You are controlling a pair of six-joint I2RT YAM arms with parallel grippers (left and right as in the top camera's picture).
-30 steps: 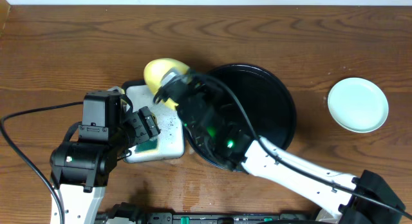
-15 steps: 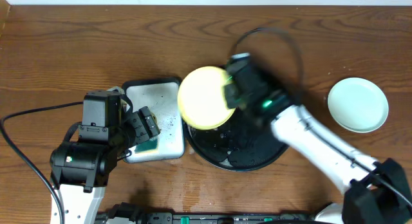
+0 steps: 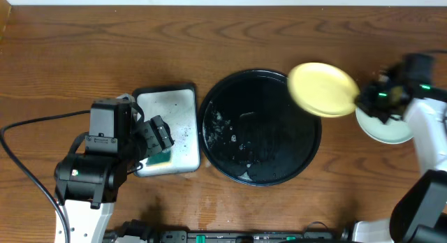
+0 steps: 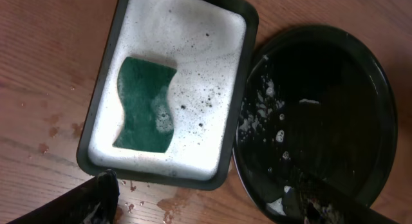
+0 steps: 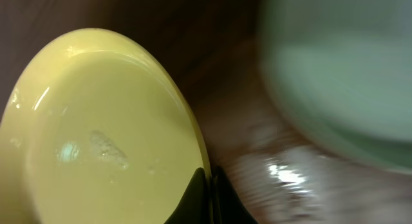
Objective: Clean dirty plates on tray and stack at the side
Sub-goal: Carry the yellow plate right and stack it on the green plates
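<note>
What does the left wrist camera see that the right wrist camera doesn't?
Only the left wrist view shows the green sponge lying in the foamy rectangular tray, with the round black tray beside it. Only the right wrist view shows the yellow plate pinched at its rim by the right gripper, and a blurry mint plate close by. Both show the wooden table.

Overhead: the table (image 3: 70,47) is viewed straight down from high above; the whole layout is taken in, with both arms at the lower edge.
Left wrist: the rectangular tray (image 4: 206,69) and most of the black tray (image 4: 341,108) are viewed steeply from above, fairly near, over the left fingers (image 4: 93,201).
Right wrist: the yellow plate (image 5: 96,134) is viewed from very close, past the right fingers (image 5: 196,195); a mint plate (image 5: 341,76) is blurred behind.
Shared: both trays are seen by overhead and left wrist, both plates by overhead and right wrist.
</note>
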